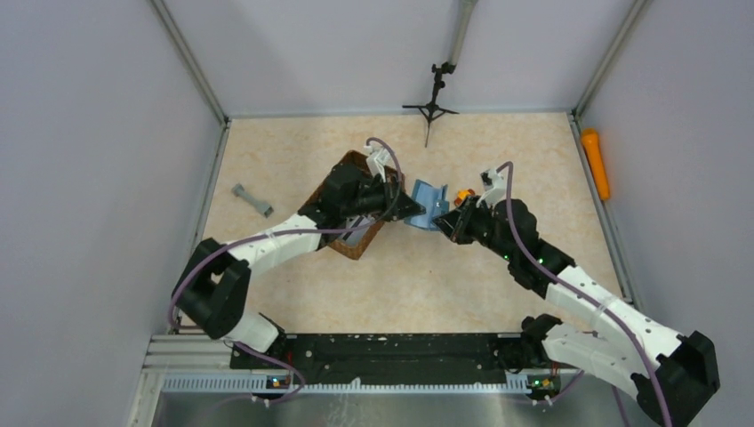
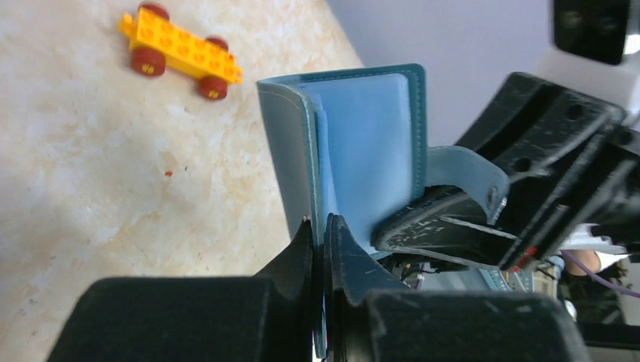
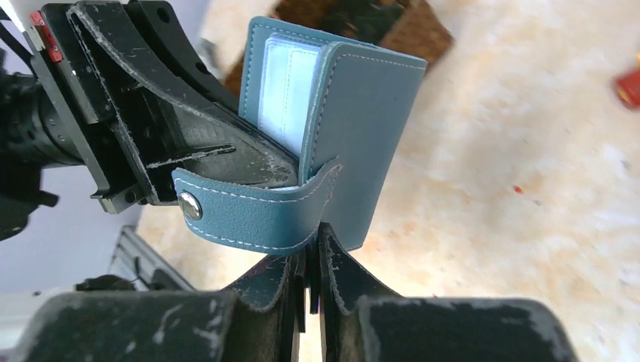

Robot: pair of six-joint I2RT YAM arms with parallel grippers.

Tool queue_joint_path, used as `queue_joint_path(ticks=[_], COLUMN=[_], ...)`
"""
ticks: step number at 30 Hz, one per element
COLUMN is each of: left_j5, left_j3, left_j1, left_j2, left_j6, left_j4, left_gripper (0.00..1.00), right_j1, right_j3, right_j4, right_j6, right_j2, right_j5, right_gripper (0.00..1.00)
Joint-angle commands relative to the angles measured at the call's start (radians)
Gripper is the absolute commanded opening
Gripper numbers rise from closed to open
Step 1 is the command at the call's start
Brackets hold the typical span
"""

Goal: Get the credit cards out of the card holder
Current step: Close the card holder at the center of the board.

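The card holder (image 1: 428, 204) hangs off the table, above its middle, just right of the basket (image 1: 354, 245) and near a small toy car (image 1: 462, 197). It is partly open in a narrow V, with its covers on edge. Its long axis seems to run toward the far edge, and the pale blue inside faces the left arm. The strap with its snap curls loose across the near end.

The left gripper (image 1: 413, 211) is clamped on the near edge of one cover. In the left wrist view its fingers (image 2: 306, 245) stand almost together with only the cover's edge between them. The right gripper (image 1: 444, 221) is clamped on the near edge of the other cover, at the root of the strap, its jaws likewise nearly closed. The two tips almost meet.

The left arm bends out toward the left edge, then runs its forearm low over the basket, pointing right. The right arm rises from the near right corner, its forearm slanting toward the far left.

Whether any card shows in the pockets cannot be told.
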Motion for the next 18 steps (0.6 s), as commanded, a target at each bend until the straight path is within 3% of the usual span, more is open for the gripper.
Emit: queue_joint_path(ticks=[1, 5, 10, 16, 18], left_j5=[0.081, 0.055, 0.045, 0.019, -0.021], left_j3=[0.084, 0.119, 0.167, 0.179, 0.177], left_j1=[-0.013, -0.040, -0.088, -0.096, -0.096], left_j2=[0.141, 0.210, 0.274, 0.302, 0.279], left_j6=[-0.001, 0.026, 0.064, 0.074, 0.097], left_j4=[-0.141, -0.177, -0.213, -0.235, -0.261], left_gripper=[0.01, 0.15, 0.44, 0.55, 0.60], right_j1=[0.001, 0.001, 0.001, 0.001, 0.001], right_j3=[0.139, 0.198, 0.231, 0.234, 0.230], right_j4=[-0.288, -0.444, -0.547, -0.552, -0.530], right_j6=[-0.025, -0.073, -0.128, -0.165, -0.173], right_j2=[0.050, 0.126, 0.228, 0.306, 0.319], right_j5=[0.117, 0.196, 0.273, 0.291, 0.278], right_gripper=[0.00, 0.00, 0.02, 0.27, 0.31])
